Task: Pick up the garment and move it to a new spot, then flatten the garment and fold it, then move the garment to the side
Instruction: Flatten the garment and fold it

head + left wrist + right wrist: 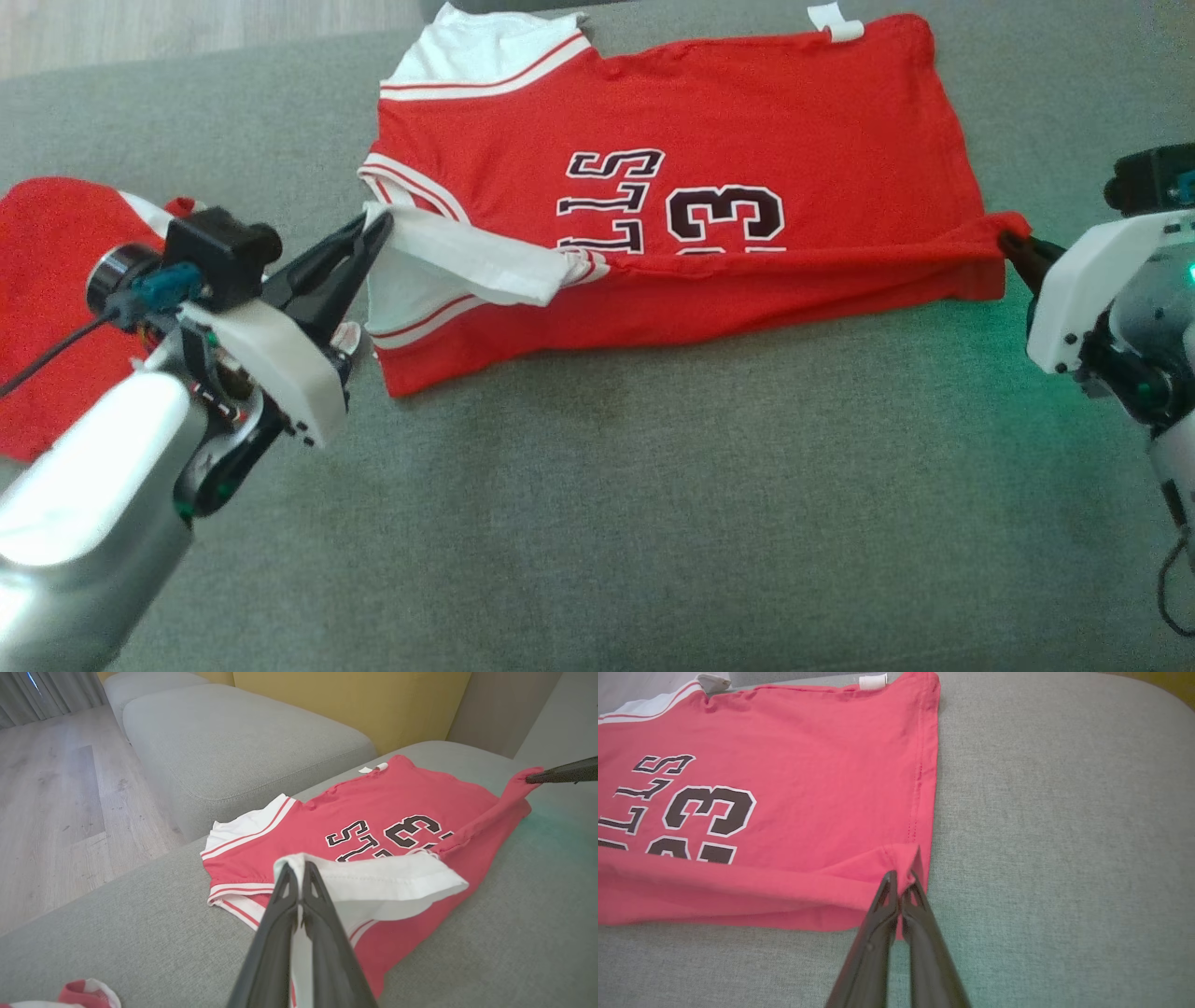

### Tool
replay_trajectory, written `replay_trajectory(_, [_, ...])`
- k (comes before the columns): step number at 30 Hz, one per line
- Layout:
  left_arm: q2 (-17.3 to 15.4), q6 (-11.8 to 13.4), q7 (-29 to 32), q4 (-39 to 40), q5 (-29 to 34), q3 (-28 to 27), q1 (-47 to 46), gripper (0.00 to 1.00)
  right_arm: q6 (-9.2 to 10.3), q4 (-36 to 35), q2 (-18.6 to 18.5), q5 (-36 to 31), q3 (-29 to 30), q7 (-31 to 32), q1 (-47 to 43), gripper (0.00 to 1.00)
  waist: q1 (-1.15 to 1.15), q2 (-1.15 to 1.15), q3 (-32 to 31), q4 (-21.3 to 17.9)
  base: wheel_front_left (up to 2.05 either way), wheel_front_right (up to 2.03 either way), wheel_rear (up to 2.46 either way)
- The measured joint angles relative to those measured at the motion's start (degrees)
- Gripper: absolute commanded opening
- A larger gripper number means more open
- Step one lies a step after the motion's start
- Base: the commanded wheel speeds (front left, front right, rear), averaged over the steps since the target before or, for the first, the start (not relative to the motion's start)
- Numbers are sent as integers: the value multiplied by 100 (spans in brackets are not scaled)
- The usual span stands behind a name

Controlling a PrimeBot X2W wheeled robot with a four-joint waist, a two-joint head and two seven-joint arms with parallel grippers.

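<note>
The red shirt [672,187] lies spread on the grey sofa [653,523] with its black lettering and number facing up; the white-trimmed sleeves point toward the robot's left and the hem toward its right; a small white tag [836,21] sticks out at the far edge. The near edge of the shirt is raised off the cushion and turned over toward the far side, drawn in a line between the two grippers.

The left gripper [376,227] has its fingers pressed together on the white sleeve edge [467,261], pinched right at the tips; in the left wrist view the white cloth drapes away from the fingertips [285,891] over the red body. The right gripper [1006,240] is likewise clamped narrow on the red hem corner [1016,222]; in the right wrist view that corner bunches between the tips, and the rest of the shirt spreads left and up from them. The far part of the shirt lies flat on the cushion.

Another red and white cloth [47,308] lies on the sofa at the robot's far left, behind the left arm and apart from the shirt; pale wooden floor [187,33] shows beyond the sofa.
</note>
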State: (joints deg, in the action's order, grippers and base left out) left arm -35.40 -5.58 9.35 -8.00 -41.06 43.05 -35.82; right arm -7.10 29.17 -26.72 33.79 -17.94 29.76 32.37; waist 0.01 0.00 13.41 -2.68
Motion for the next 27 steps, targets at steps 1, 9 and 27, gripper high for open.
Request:
replay_trajectory(1, [19, -24, -1, -103, 46, 29, -75, 0, 0, 48, 22, -19, -7, -3, 44, 0, 0, 0, 30, -5, 0, 0, 0])
replay_trajectory(9, [378, -147, -113, -1058, 291, 345, -812, 96, 0, 485, 149, -140, -119, -394, 400, 100, -1, 0, 330, -42, 0, 0, 0])
replay_trajectory(27, [1467, 993, -2366, -1295, 115, -1038, -659, 100, 0, 131, 655, -1060, 1162, -3702, 694, 100, -1, 0, 34, -10, 0, 0, 0])
